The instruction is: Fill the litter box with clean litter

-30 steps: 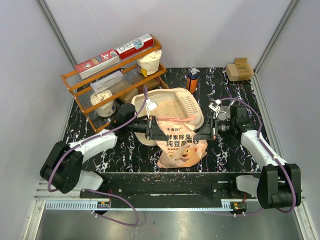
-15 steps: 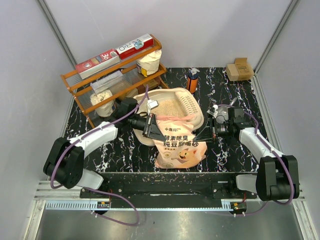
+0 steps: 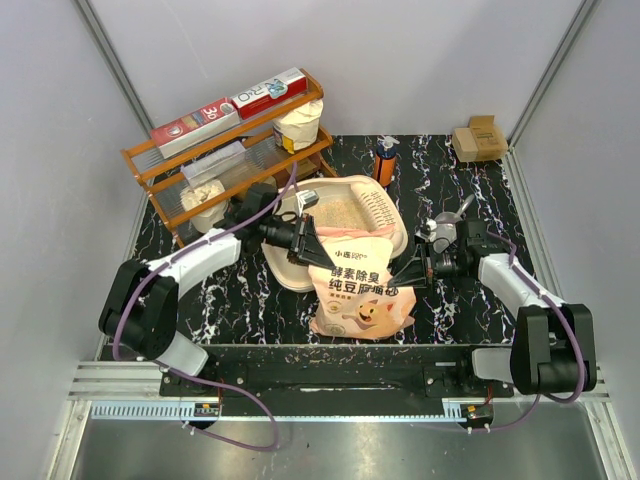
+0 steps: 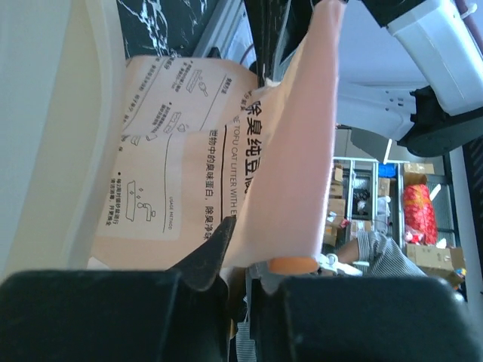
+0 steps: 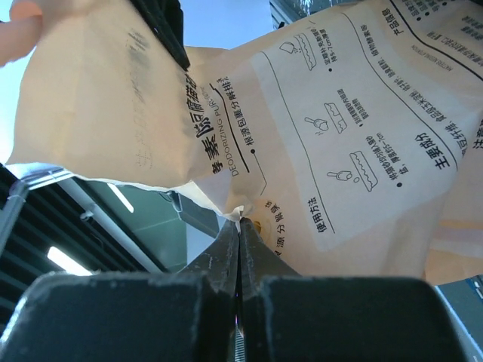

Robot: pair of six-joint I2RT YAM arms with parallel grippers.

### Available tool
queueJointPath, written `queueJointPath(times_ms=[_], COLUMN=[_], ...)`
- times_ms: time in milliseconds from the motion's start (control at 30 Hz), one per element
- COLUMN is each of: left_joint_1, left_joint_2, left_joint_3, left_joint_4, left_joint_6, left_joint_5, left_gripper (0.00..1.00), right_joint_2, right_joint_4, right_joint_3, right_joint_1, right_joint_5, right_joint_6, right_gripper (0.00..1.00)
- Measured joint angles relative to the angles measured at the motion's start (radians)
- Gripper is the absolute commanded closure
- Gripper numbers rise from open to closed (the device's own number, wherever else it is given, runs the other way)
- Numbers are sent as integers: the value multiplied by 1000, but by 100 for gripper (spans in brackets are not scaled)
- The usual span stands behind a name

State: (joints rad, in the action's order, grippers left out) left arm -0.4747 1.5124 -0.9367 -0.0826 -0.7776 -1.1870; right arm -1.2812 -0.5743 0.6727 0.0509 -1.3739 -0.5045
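Toward the near edge of the black marbled bench [image 3: 470, 200], the peach-orange plastic litter bag with dark Chinese print [image 3: 360, 295] appears to rest on its base, about where it was a second ago. The right gripper [image 3: 405, 274] is pinched tight on the bag's right top corner and has stayed at about the same height. The left gripper [image 3: 312, 240], clamped on the pink top edge, has swung back over the near rim of the large cream-beige plastic litter box [image 3: 278, 266]. Sandy-tan clean litter [image 3: 335, 212] already lies in the tray's middle, just behind the bag's top. My reading: a pour has ended or paused, and the bag needs tipping again if more fill is wanted.
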Motion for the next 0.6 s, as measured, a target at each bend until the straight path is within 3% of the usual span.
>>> queueJointPath(times_ms=[67,133,167,233,400,600], left_joint_1=[9,14,14,16,56,31], left_joint_2=[2,2,2,2,-38,-301], left_joint_3=[-26,-42,-47,-54,-115,-128], left_joint_4=[-38,-80,-102,-132,-270,-298], left_joint_6=[24,51,66,85,238,554], left_joint_5=[20,41,51,64,168,344], left_gripper=[96,95,83,76,43,35], right_joint_2=[-14,-23,-28,-35,-37,-37], right_joint_4=[0,1,1,1,0,0], right_joint_3=[0,0,0,0,0,0], right_joint_1=[-2,-2,-2,-2,-2,-2], right_joint_5=[-6,-8,-9,-10,-5,2], right_joint_6=[-19,-42,-55,-77,-104,-129], right_gripper=[100,100,100,100,100,100])
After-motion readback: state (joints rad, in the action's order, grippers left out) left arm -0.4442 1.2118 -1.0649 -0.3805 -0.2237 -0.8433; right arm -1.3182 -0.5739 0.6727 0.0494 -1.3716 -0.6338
